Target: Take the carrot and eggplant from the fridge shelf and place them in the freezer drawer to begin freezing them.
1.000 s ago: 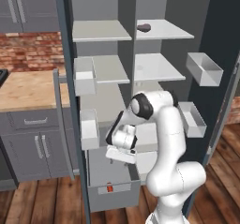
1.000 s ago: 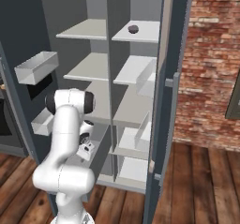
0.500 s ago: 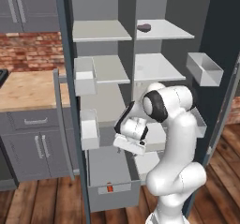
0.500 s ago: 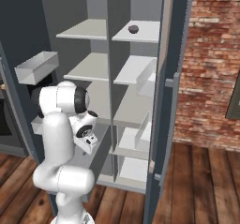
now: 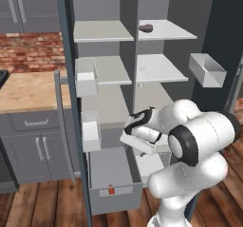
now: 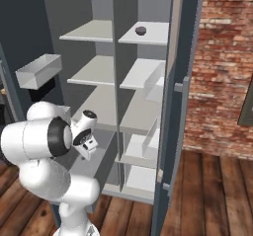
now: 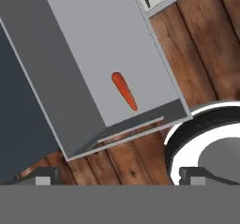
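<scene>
— Gripper point(image 7: 117, 175): what does it hold?
— Nothing; its dark finger tips stand wide apart above the drawer point(image 7: 61, 63), touching nothing.
— And the drawer?
— Deep, boxy, smooth flat grey. The carrot point(image 7: 124, 91), a small tapered orange-red stick, lies on its floor near the front panel.
— The eggplant point(image 5: 145, 28)?
— A dark rounded lump on the pale top shelf point(image 5: 167, 30).

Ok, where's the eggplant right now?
The eggplant sits on the fridge's top right shelf in the left base view, near the centre divider, high above the open freezer drawer.
</scene>
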### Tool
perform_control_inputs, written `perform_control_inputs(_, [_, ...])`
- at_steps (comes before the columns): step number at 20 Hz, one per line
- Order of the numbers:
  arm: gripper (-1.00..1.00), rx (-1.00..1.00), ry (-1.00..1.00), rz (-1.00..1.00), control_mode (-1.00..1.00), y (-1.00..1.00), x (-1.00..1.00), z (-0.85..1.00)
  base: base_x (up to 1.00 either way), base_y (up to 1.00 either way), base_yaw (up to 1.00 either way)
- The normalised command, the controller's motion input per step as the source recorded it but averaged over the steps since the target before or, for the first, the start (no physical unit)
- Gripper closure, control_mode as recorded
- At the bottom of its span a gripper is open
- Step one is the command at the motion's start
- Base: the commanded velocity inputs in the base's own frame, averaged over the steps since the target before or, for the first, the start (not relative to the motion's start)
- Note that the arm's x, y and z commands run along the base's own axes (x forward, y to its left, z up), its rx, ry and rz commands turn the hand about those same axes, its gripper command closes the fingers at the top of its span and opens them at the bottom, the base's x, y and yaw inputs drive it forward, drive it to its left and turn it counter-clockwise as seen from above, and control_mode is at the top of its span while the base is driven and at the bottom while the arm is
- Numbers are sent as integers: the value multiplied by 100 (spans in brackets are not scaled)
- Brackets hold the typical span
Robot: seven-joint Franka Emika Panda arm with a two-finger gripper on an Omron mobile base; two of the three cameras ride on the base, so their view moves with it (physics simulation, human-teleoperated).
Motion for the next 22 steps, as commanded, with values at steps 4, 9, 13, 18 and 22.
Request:
perform_control_inputs(4, [-100, -6, -3, -6, -100, -21, -71, 89, 0, 0, 0])
perform_control_inputs(9, [-100, 0, 0, -1, -100, -22, -64, 86, 0, 0, 0])
perform_control_inputs(13, [-100, -2, 0, 0, -100, -19, -58, 87, 0, 0, 0])
perform_control_inputs(18, [-100, -6, 0, 0, -100, -15, -55, 75, 0, 0, 0])
perform_control_inputs(22, [-100, -12, -2, 1, -100, -20, -30, 36, 0, 0, 0])
